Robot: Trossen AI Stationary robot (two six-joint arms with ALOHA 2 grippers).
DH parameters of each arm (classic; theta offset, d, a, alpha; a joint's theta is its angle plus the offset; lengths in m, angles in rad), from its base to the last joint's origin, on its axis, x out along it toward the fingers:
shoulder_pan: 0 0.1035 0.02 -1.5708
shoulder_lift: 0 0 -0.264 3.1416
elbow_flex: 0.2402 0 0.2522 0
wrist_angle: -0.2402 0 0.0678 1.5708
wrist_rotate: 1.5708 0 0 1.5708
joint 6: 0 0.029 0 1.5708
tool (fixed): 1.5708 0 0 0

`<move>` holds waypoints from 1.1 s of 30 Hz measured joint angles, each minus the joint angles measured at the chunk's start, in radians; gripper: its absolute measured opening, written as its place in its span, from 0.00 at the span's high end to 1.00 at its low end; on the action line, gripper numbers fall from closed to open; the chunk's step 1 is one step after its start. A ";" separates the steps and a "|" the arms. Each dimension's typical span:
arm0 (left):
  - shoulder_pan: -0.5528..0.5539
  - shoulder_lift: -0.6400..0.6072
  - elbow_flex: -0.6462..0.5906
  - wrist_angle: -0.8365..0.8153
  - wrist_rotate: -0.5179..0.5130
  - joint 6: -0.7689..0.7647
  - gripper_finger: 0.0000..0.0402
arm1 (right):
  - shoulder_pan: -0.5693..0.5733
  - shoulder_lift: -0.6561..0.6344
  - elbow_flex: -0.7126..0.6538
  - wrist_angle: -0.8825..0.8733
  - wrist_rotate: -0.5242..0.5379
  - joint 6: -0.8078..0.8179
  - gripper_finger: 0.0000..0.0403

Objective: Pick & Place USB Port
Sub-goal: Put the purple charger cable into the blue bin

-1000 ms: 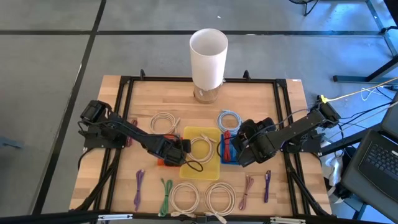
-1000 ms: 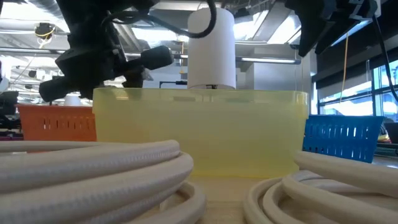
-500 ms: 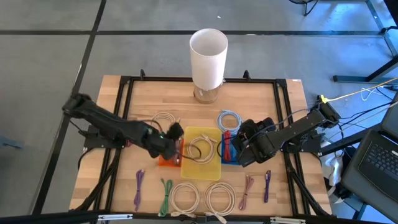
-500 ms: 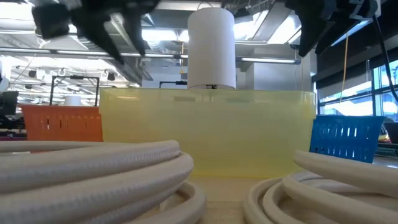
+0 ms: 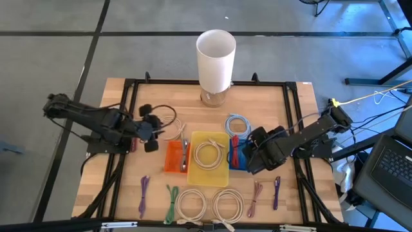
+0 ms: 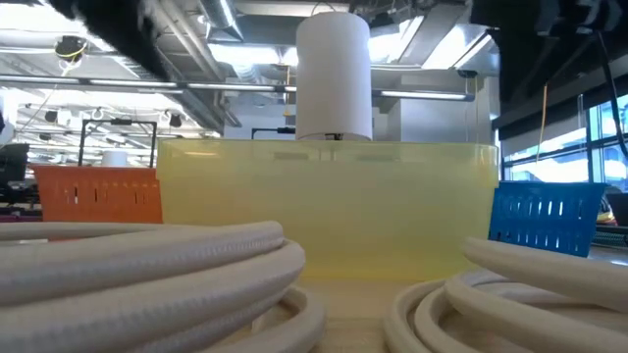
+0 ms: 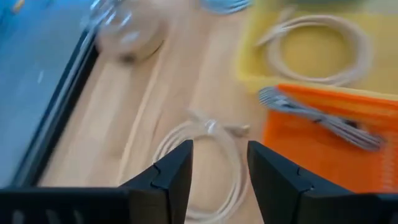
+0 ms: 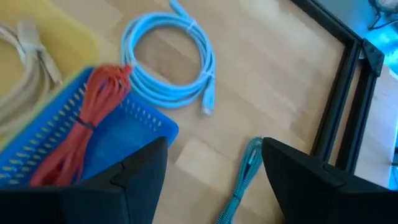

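Here, the left gripper (image 5: 149, 127) slants down over a coiled white cable (image 5: 168, 125) behind the orange slotted plastic basket (image 5: 174, 156), fingers parted and empty. The right gripper (image 5: 252, 158) hovers spread, empty, beside the blue perforated basket (image 5: 237, 156).

No readable text anywhere

I am looking across every view and finding no label, brand, number or sign that can be read; I am seeing no print on any of the things lying before me.
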 joint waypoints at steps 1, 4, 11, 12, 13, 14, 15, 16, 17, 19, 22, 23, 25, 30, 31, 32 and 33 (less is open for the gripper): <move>0.001 -0.028 -0.035 -0.001 -0.014 -0.068 0.64 | 0.006 0.000 -0.011 0.000 -0.013 0.016 0.35; 0.000 -0.104 -0.126 -0.001 0.003 -0.271 0.65 | 0.022 0.000 -0.053 -0.003 -0.067 0.065 0.35; -0.022 -0.173 -0.220 0.035 0.183 -0.469 0.67 | 0.034 0.000 -0.126 -0.003 -0.132 0.147 0.35; -0.032 -0.174 -0.223 0.034 0.209 -0.478 0.67 | 0.034 0.000 -0.129 -0.003 -0.133 0.151 0.35; -0.043 -0.174 -0.226 0.032 0.236 -0.490 0.67 | 0.034 0.000 -0.129 -0.003 -0.133 0.153 0.35; -0.056 -0.172 -0.228 0.031 0.269 -0.510 0.68 | 0.034 0.000 -0.129 -0.003 -0.133 0.153 0.35; -0.072 -0.170 -0.229 0.032 0.303 -0.543 0.68 | 0.034 0.000 -0.129 -0.003 -0.133 0.154 0.35; -0.091 -0.168 -0.229 0.032 0.335 -0.595 0.68 | 0.034 0.000 -0.129 -0.003 -0.133 0.154 0.35; -0.114 -0.166 -0.230 0.031 0.358 -0.655 0.68 | 0.034 0.000 -0.129 -0.003 -0.138 0.154 0.35; -0.176 -0.155 -0.230 0.031 0.369 -0.770 0.68 | 0.034 0.000 -0.129 -0.003 -0.142 0.156 0.35; -0.290 -0.127 -0.230 0.026 0.354 -0.963 0.68 | 0.034 0.000 -0.129 -0.003 -0.142 0.156 0.35; -0.330 -0.112 -0.230 0.027 0.337 -1.027 0.68 | 0.034 0.000 -0.129 -0.003 -0.142 0.156 0.35; -0.412 -0.078 -0.230 0.027 0.285 -1.138 0.68 | 0.034 0.000 -0.129 -0.003 -0.138 0.153 0.35; -0.564 0.026 -0.230 0.037 0.156 -1.391 0.68 | 0.034 0.000 -0.129 -0.003 -0.109 0.144 0.35; -0.585 0.049 -0.230 0.043 0.154 -1.439 0.68 | 0.034 0.000 -0.129 -0.003 -0.111 0.135 0.35; -0.604 0.073 -0.230 0.056 0.154 -1.481 0.68 | 0.036 0.000 -0.129 -0.003 -0.118 0.124 0.35; -0.621 0.098 -0.230 0.075 0.155 -1.518 0.68 | 0.038 0.000 -0.129 -0.003 -0.121 0.116 0.35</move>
